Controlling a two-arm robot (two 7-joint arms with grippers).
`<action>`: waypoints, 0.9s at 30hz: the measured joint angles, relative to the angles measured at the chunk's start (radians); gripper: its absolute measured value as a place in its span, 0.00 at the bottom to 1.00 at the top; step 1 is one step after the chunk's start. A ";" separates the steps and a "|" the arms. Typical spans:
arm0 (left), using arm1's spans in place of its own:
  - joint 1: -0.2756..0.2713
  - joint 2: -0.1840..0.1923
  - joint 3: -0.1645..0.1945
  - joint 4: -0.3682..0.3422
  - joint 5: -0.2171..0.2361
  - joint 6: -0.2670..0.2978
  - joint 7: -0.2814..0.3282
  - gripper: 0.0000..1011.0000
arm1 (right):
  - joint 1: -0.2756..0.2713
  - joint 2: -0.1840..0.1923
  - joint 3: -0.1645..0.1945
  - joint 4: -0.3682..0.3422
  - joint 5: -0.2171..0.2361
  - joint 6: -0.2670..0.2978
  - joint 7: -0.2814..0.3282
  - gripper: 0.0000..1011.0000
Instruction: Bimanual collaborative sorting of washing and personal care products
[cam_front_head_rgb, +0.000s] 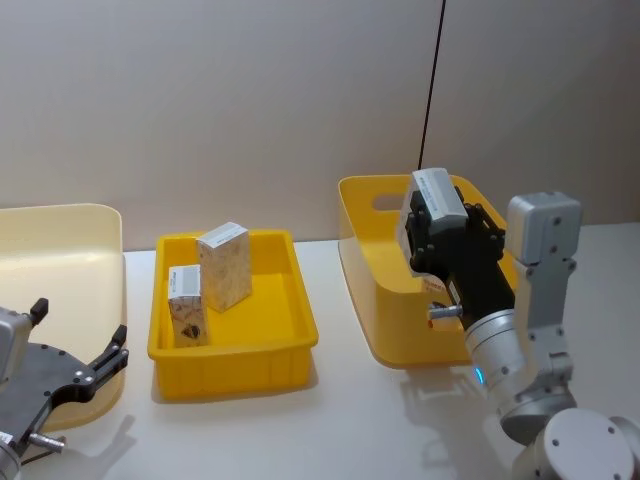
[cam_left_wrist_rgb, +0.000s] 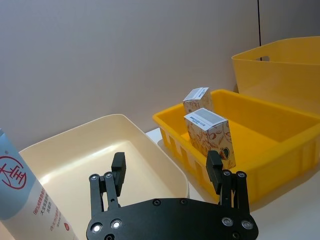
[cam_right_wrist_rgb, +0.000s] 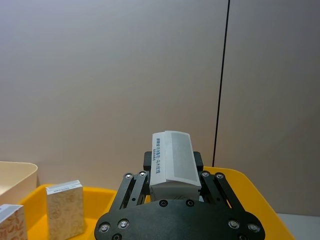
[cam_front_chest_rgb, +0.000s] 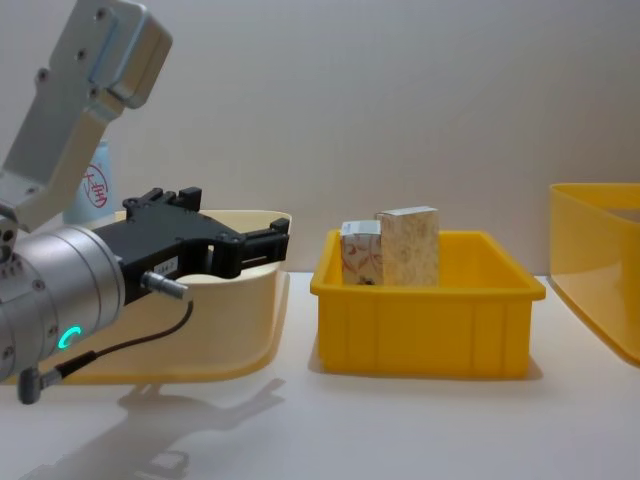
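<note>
Two cartons (cam_front_head_rgb: 212, 275) upright in shallow yellow tray (cam_front_head_rgb: 290, 350), sorted; third carton (cam_front_head_rgb: 437, 195) clenched in right hand (cam_front_head_rgb: 445, 240) above tall yellow bin (cam_front_head_rgb: 375, 290), probably for carrying trayward; left hand (cam_left_wrist_rgb: 167, 175) released over cream bin (cam_left_wrist_rgb: 75, 160) beside blue tube (cam_left_wrist_rgb: 22, 195).

Right tool (cam_front_head_rgb: 437, 215): black two-finger tool on a silver-grey arm, raised and reaching forward from the right of the head view, fingers clamped on a small white carton (cam_front_head_rgb: 438, 193) whose top end sticks out above the fingertips; the right wrist view has the carton (cam_right_wrist_rgb: 172, 160) squarely between both fingers. Left tool (cam_left_wrist_rgb: 167, 171): black fingers spread wide with nothing between them, low at the left; in the chest view it points forward and rightward, roughly level, on a silver wrist with a lit cyan ring.
</note>
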 joint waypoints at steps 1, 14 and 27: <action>0.000 0.000 0.000 0.000 0.000 0.000 0.000 0.99 | -0.001 0.000 0.003 0.002 -0.002 -0.002 -0.002 0.41; 0.000 0.000 0.000 0.000 0.000 0.000 0.000 0.99 | 0.018 -0.009 0.014 0.051 -0.018 -0.021 -0.006 0.41; 0.000 0.000 0.000 0.000 0.000 0.000 0.000 0.99 | 0.055 -0.019 0.016 0.107 -0.034 -0.029 0.001 0.41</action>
